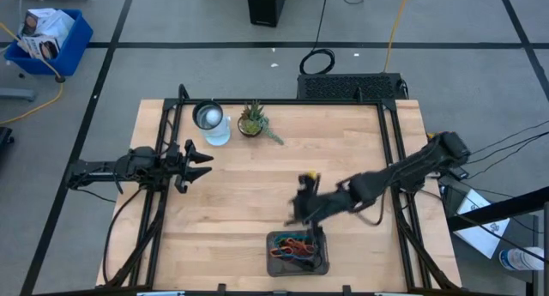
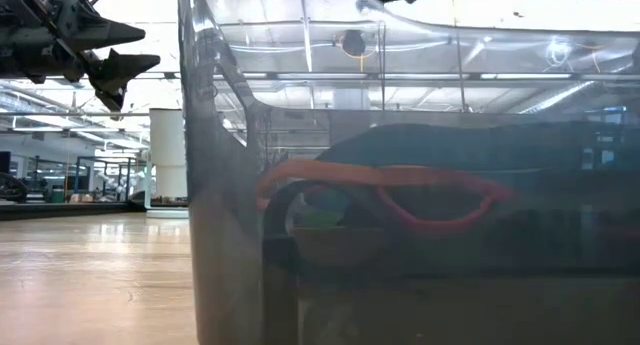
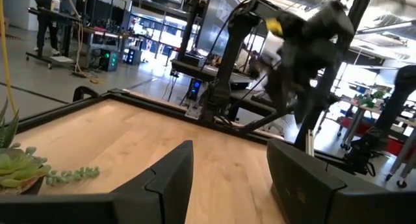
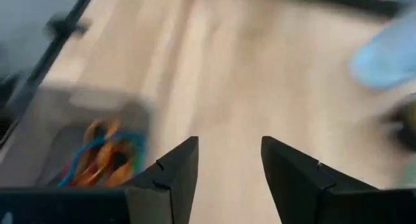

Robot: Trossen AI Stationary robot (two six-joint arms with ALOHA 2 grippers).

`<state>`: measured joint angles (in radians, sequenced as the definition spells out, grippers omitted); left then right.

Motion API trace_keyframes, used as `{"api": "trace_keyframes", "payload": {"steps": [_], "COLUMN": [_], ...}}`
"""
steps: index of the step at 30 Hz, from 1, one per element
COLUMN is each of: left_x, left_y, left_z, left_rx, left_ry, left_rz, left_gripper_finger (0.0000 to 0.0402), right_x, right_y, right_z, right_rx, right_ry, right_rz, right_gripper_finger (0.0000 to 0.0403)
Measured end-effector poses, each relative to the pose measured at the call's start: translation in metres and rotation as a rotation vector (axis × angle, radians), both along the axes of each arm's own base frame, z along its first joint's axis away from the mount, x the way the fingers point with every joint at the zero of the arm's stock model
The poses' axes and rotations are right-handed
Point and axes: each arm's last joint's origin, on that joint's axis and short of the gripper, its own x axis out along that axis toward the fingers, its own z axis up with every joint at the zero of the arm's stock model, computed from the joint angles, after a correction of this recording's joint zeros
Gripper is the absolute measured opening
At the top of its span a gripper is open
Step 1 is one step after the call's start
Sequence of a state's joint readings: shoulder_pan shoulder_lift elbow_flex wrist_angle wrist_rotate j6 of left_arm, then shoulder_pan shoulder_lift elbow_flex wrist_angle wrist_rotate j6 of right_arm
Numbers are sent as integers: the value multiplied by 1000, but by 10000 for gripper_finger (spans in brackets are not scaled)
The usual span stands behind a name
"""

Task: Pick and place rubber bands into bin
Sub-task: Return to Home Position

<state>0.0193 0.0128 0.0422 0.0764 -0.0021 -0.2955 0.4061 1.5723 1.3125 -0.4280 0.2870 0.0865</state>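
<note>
Bin (image 1: 271, 263): at the near edge of the table (image 1: 249, 193), right of centre.
Rubber bands (image 1: 292, 244): piled inside the bin. Expect light, soft, springy loops; pinch one strand where it arches off the pile.
Right gripper (image 4: 229, 141): just behind the bin, fingers parted, empty.
Left gripper (image 1: 208, 163): at the left edge, well apart, fingers spread, empty.
Open room: bare wood mid-table; keep clear of the potted plant (image 1: 251, 121) at the far edge.

bin (image 1: 297, 266): small dark translucent tray at table's near edge; rubber bands (image 1: 292, 244) tangled inside it: orange, red, blue, green
</note>
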Motion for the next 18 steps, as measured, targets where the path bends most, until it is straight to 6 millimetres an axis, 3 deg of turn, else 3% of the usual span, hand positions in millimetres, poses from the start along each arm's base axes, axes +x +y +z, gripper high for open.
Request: {"api": "trace_keyframes", "payload": {"steps": [5,8,12,18], "left_x": [0,0,0,0], "left_y": [0,0,0,0], "left_z": [0,0,0,0], "left_rx": [-2,8,5,43], "left_ry": [-1,-1,-1,-1], "left_rz": [0,1,0,5], "left_gripper_finger": [202,202,203,202], "right_x": [-16,-27,-44,-86], "right_y": [-39,-65,-102,-146], "right_z": [45,62,58,33], "right_rx": [-27,5,87,19], "right_ry": [-154,-234,-349,-468], "right_rz": [-61,-14,0,-257], "right_gripper_finger": [158,160,164,161]}}
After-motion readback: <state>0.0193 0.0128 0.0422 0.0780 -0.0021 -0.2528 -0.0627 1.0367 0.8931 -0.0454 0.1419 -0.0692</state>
